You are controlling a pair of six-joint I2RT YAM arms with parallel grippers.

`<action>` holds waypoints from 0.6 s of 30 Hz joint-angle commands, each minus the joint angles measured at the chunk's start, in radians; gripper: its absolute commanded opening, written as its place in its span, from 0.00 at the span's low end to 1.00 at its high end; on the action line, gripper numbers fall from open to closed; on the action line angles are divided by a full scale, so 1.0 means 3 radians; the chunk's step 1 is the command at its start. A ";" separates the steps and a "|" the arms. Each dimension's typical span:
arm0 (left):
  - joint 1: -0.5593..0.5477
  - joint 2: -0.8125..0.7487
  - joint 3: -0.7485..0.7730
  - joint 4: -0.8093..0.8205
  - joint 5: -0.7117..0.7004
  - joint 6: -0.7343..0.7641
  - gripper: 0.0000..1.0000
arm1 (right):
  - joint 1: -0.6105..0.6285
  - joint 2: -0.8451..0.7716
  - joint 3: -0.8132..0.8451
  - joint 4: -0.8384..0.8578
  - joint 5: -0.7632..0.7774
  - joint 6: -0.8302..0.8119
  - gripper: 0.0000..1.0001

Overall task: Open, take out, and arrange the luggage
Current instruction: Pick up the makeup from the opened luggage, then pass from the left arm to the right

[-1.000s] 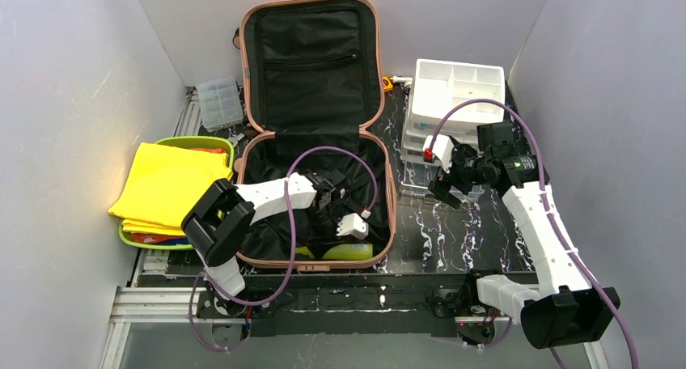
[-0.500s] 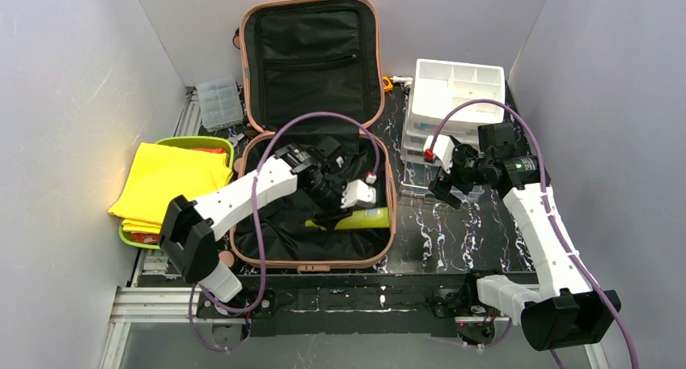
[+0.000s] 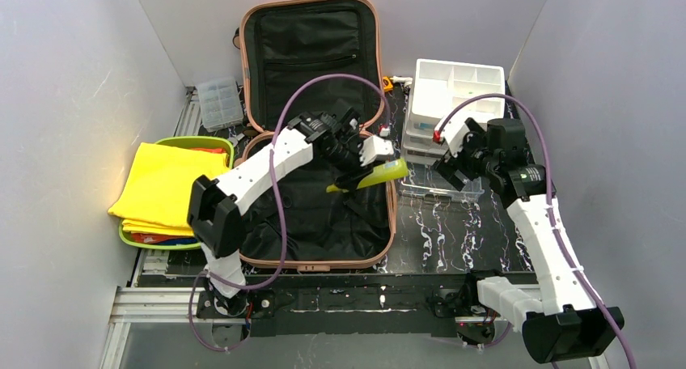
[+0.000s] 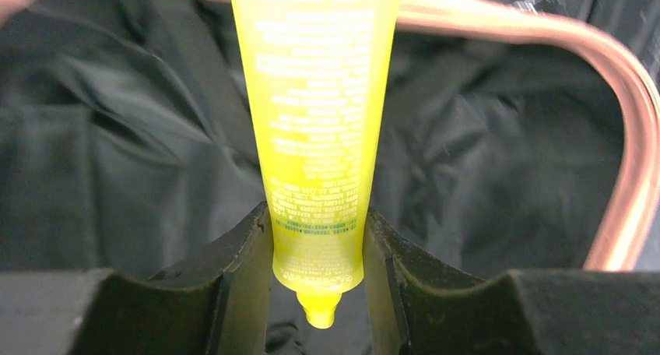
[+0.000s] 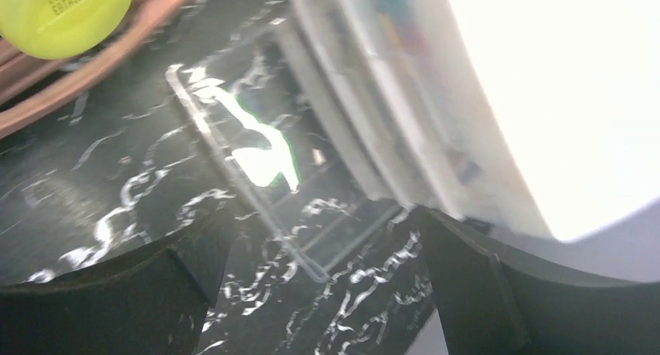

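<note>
**Grippers.** Directions are read from the top view, with 12 o'clock pointing away from the arm bases.

The left gripper (image 3: pixel 362 171) (image 4: pixel 317 219) has its jaws partly closed and clamped on a yellow tube (image 3: pixel 391 171) (image 4: pixel 315 98). The wrist view shows both fingers (image 4: pixel 237 254) pressing the tube's sides near its narrower end. The tube hangs tilted above the lining, with its wide end pointing toward 3 o'clock over the case's right rim.

The right gripper (image 3: pixel 450 170) (image 5: pixel 319 223) has its jaws spread wide with nothing between them. It hovers over the table (image 3: pixel 453 243), and we see no contact with anything.

**Surroundings.**
- A lime-green tray (image 3: pixel 204 141) sits at the case's 9 o'clock and carries a folded yellow cloth (image 3: pixel 166 183).
- A small clear compartment box (image 3: pixel 218 102) lies at about 10 o'clock, beside the lid's left edge.
- A clear plastic tray (image 3: pixel 441 192) (image 5: pixel 257 207) lies flat on the black marbled table, directly under the right gripper.
- A white drawer organizer (image 3: pixel 457 86) stands at that gripper's 12 o'clock.
- The case's right rim lies between the tube and the clear tray.

**Luggage.** The salmon-pink luggage (image 3: pixel 323 223) (image 4: pixel 623 176) lies open. Its lid stands toward 12 o'clock and shows a zip pocket, and its base half lies flat with black lining. The left gripper hovers over the base's 2 o'clock corner. The right gripper is outside the case at its 3 o'clock and apart from it.
</note>
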 commanded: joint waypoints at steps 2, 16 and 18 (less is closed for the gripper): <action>-0.0035 0.0487 0.0894 0.0188 -0.0055 -0.0149 0.00 | -0.0060 -0.0086 0.0016 0.0761 0.0969 0.0426 0.98; -0.0625 0.1491 0.2018 0.0387 -0.0381 0.0303 0.00 | -0.0300 -0.0057 0.0738 0.0405 0.0715 0.0149 0.98; -0.0650 0.1484 0.1995 0.0475 -0.0369 0.0297 0.00 | -0.0301 -0.0112 0.0858 -0.0409 -0.0028 -0.0526 0.98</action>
